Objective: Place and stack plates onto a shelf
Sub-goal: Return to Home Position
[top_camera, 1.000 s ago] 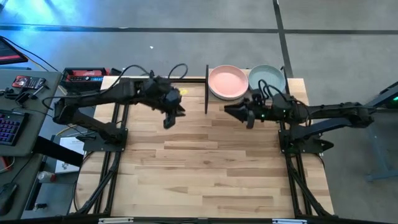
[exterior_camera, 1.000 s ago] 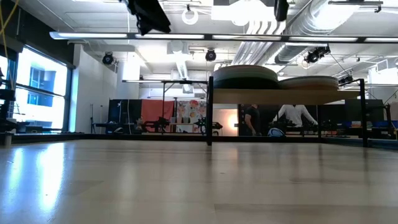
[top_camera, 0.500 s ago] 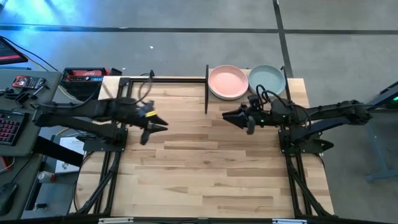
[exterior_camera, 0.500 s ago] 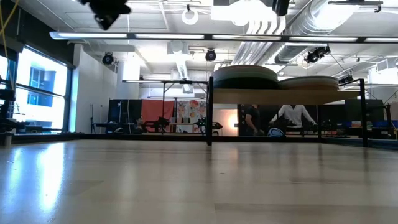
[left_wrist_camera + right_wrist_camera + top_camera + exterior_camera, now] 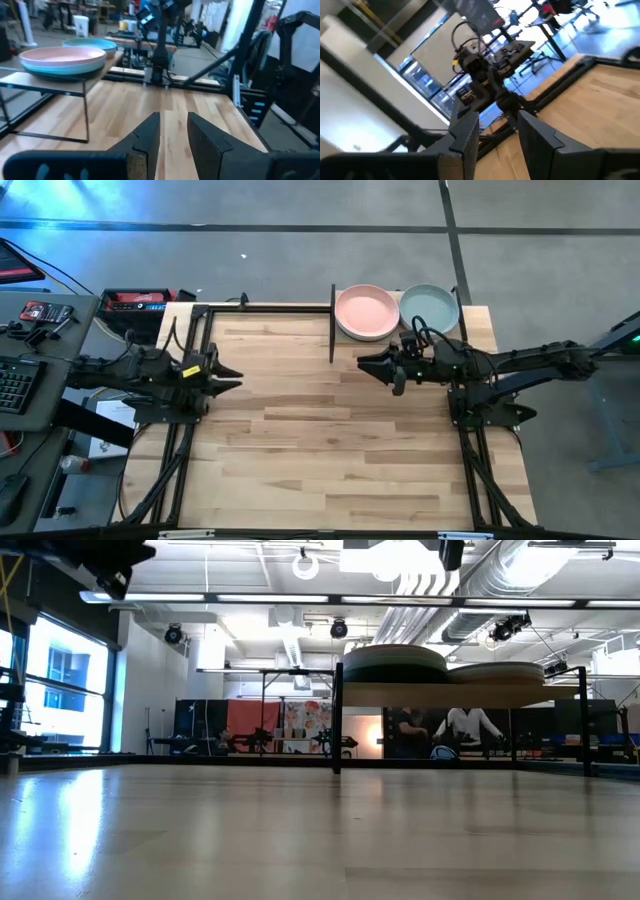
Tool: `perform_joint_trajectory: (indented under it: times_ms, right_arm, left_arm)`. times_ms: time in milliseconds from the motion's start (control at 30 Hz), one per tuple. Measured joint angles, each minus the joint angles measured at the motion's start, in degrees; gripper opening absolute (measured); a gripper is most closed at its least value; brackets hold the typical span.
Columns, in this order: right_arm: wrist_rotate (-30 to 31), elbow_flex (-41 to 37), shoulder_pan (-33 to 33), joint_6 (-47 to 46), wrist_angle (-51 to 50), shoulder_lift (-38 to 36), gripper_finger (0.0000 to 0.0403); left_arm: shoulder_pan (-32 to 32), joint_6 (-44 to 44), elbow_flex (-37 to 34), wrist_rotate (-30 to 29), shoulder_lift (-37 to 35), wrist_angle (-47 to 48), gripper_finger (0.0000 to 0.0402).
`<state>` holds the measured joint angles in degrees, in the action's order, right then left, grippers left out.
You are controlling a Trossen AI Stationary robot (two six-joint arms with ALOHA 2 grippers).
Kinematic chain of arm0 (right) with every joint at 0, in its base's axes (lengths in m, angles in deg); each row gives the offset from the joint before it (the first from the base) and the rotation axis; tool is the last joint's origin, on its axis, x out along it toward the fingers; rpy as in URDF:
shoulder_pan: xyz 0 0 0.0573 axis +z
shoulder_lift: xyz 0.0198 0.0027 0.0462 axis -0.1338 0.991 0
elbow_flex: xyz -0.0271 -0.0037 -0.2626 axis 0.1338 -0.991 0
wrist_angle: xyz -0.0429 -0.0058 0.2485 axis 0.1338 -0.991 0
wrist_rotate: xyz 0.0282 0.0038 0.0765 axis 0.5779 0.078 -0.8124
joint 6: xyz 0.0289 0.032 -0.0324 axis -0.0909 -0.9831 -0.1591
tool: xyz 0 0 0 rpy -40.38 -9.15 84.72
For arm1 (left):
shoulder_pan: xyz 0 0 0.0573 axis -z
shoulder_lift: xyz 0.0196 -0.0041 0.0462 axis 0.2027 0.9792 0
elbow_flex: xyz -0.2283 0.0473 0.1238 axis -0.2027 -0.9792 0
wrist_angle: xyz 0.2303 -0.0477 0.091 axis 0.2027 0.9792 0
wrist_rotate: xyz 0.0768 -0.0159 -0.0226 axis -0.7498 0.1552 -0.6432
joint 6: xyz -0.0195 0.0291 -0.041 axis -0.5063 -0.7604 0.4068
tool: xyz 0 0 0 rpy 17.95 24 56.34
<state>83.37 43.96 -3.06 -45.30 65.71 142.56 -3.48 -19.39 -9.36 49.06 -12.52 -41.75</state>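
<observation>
Low view: the shelf (image 5: 460,696) is seen edge-on, with two stacks of plates (image 5: 395,663) side by side on its board. Their layers are hard to count and their colours hard to make out. A dark piece of my left arm (image 5: 95,555) is cut off by the upper corner.

High view: only the top of each stack shows, a salmon pink plate (image 5: 366,311) and a mint green plate (image 5: 430,307) just beside it. Those beneath are hidden. My right gripper (image 5: 372,366) hovers just off the shelf's table-side edge, near the pink stack. My left gripper (image 5: 225,376) is well apart from the shelf, at the opposite side of the table (image 5: 330,450).

Left wrist view: my fingers (image 5: 150,137) stand slightly parted and hold nothing. A mint layer shows under the pink plate, which the high view hides.

Right wrist view: my fingers (image 5: 467,132) are likewise parted and empty, facing away from the shelf toward my left arm.
</observation>
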Motion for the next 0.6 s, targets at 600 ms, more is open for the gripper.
perform_joint_trajectory:
  times_ms: [600]
  right_arm:
    - [-1.51, 0.00, -0.25, -0.05, 1.62, -0.55, 0.0117]
  left_arm:
    - [0.12, -2.04, -18.11, -1.19, -13.76, -6.86, 0.0086]
